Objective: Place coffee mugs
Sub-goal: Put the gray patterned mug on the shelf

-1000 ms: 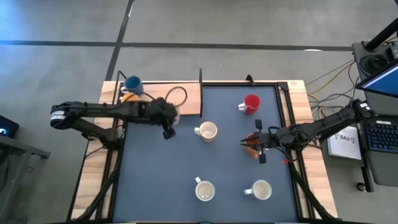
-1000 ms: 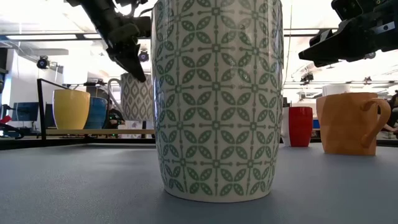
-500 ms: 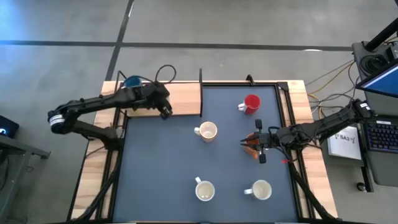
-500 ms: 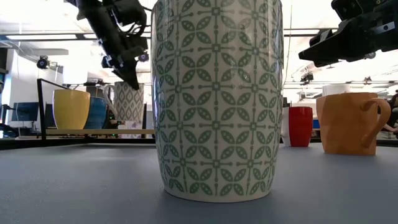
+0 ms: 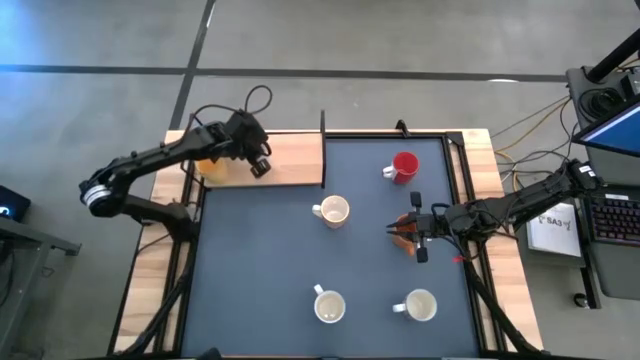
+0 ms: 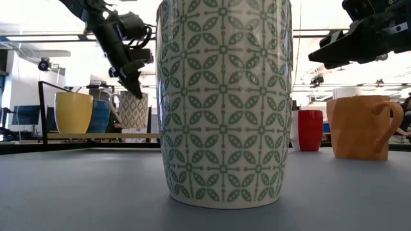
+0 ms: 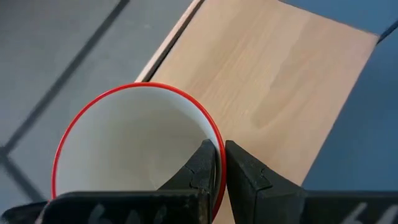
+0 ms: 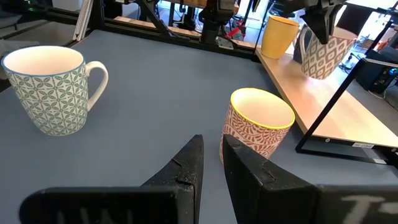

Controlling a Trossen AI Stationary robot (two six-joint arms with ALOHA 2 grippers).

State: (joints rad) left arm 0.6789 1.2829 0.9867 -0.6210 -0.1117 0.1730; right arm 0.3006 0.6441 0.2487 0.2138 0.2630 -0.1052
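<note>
My left gripper [image 5: 258, 165] is over the wooden shelf [image 5: 290, 160] at the table's far left, shut on a white, grey-patterned mug with a red rim [image 6: 133, 110]. A yellow mug [image 6: 73, 112] and a blue mug [image 6: 99, 115] stand on the shelf beside it. My right gripper [image 5: 405, 228] hovers shut above an orange mug [image 6: 359, 126] at the mat's right. On the mat stand a red mug [image 5: 405, 166] and three white mugs [image 5: 333, 211], [image 5: 329, 306], [image 5: 419, 305]. My left gripper pinches the mug's wall at the red rim [image 7: 214, 134], one finger inside the mug and one outside. The fingers come from above, pointing down. The mug stays upright below them over the shelf; whether its base touches the wood, I cannot tell.
A thin black upright post [image 5: 323, 150] bounds the shelf's right end next to the mat. The green-patterned mug [image 6: 225, 102] stands close in front of the low camera. Bare wood [image 7: 292, 81] lies on the shelf toward the mat. A desk with a keyboard [image 5: 610, 215] is beyond the table's right edge.
My left gripper has carried the patterned mug from the mat's far-left part toward the far left, onto the area above the wooden shelf, closer to the yellow and blue mugs. It has stayed shut on the mug, which has remained upright.
</note>
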